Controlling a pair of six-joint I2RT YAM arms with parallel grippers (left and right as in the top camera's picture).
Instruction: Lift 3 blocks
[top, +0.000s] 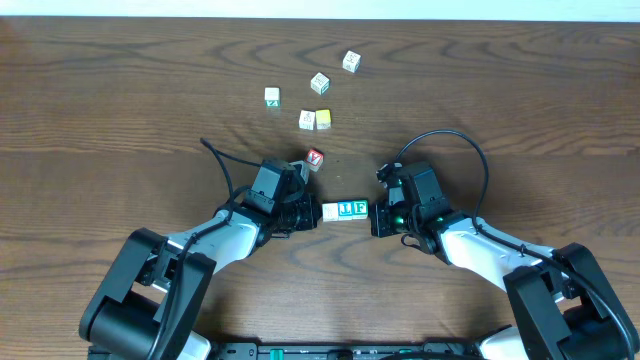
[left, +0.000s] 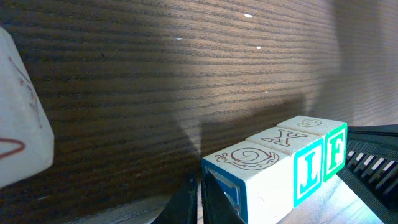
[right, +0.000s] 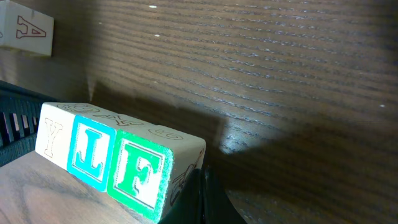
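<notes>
Closed left tool and closed right tool pinch the blocks endwise, in a row; lift off worktop unconfirmed.

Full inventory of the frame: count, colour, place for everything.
Row of blocks: 3, cream, blue-lettered and green-lettered, end to end between the two pincers.
Red-lettered block: 1, pale with red, just beyond the left pincer.
Yellow block: 1, yellow, mid-table.
Pale block: 1, cream, beside the yellow one.
Green-marked block: 1, pale with green, further left.
Far blocks: 2, pale, toward the far edge.
Table: 1, dark brown wood.
Left pincer: 1, black, shut, at the row's cream end.
Right pincer: 1, black, shut, at the green end.
</notes>
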